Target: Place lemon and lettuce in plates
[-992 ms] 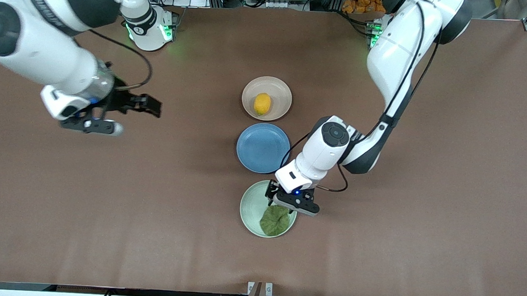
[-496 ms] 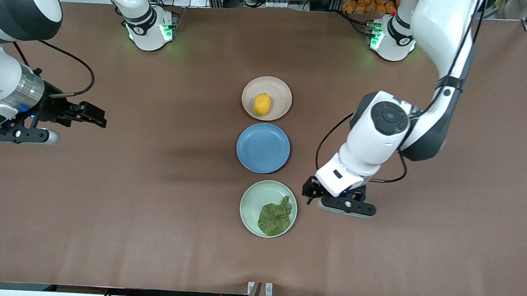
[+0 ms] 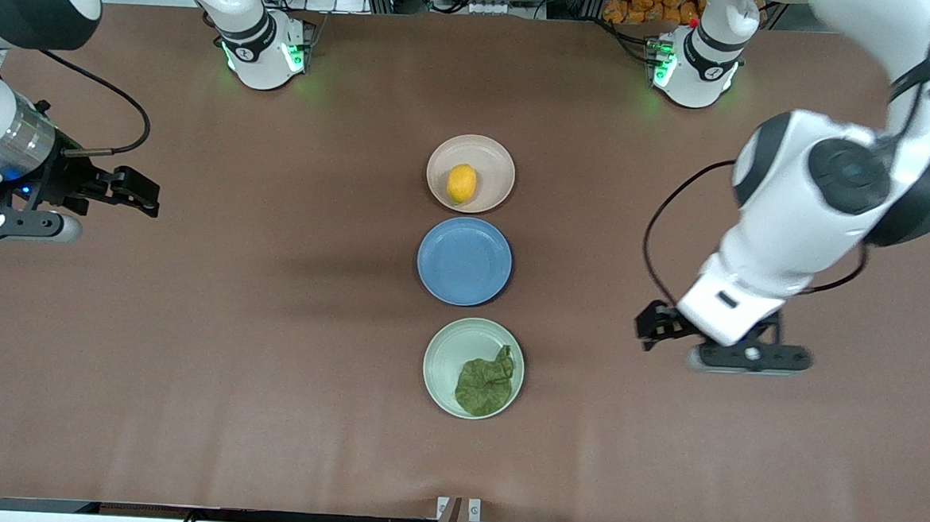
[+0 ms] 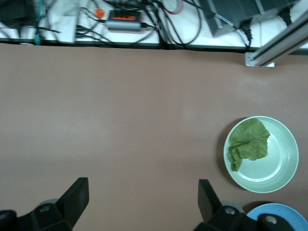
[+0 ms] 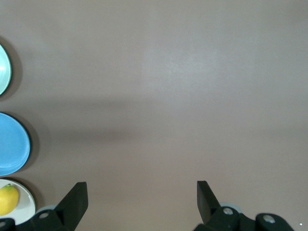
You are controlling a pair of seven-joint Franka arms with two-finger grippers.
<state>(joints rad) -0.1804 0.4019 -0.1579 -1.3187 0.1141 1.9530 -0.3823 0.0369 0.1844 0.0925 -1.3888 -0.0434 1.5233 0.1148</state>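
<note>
The yellow lemon lies in the beige-pink plate, the one of the row nearest the arms' bases; both show in the right wrist view, lemon and plate. The dark-green lettuce lies in the mint green plate, nearest the front camera; the left wrist view shows the lettuce and plate too. My left gripper is open and empty over bare table toward the left arm's end. My right gripper is open and empty over bare table at the right arm's end.
A blue plate sits empty between the two other plates. Cables and a metal frame lie past the table's edge in the left wrist view. The brown tabletop spreads wide around the plates.
My left gripper let go of the lettuce in the mint green plate and drew away toward the left arm's end. My right gripper drew back toward the right arm's end.
</note>
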